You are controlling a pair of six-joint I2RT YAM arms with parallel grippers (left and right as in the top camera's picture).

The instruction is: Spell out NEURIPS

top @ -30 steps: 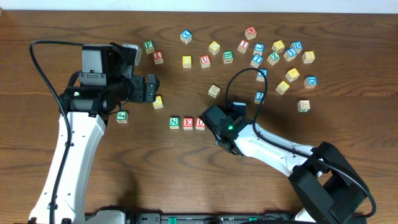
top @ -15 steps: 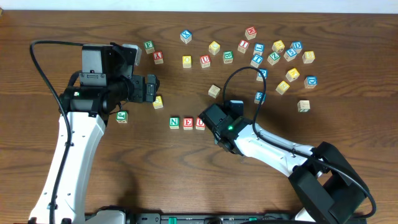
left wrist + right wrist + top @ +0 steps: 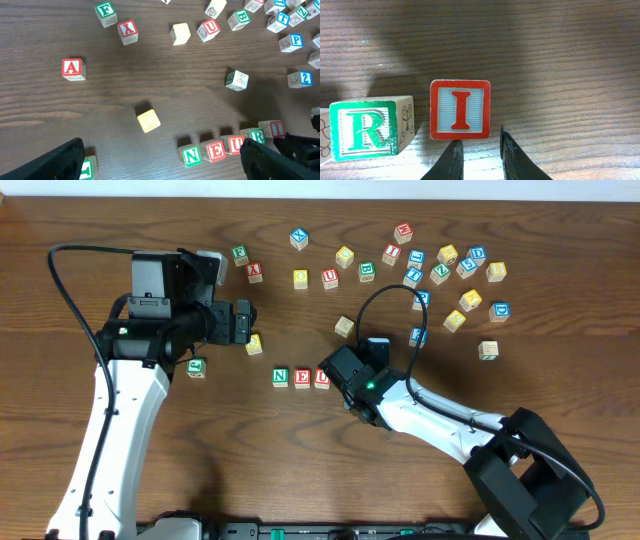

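Just beyond the right gripper's (image 3: 477,136) tips stands I (image 3: 460,110), upright; the jaws are narrowly parted, holding nothing. R (image 3: 365,129) sits close on its left. The left gripper (image 3: 162,145) gapes empty, with N (image 3: 192,156), E (image 3: 216,150), U (image 3: 234,145) by its right finger.

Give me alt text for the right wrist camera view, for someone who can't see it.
A red I block stands on the dark wood table, with a green R block just to its left. The right tool, its two dark fingers slightly apart with nothing between them, points up from the bottom edge toward the I block.
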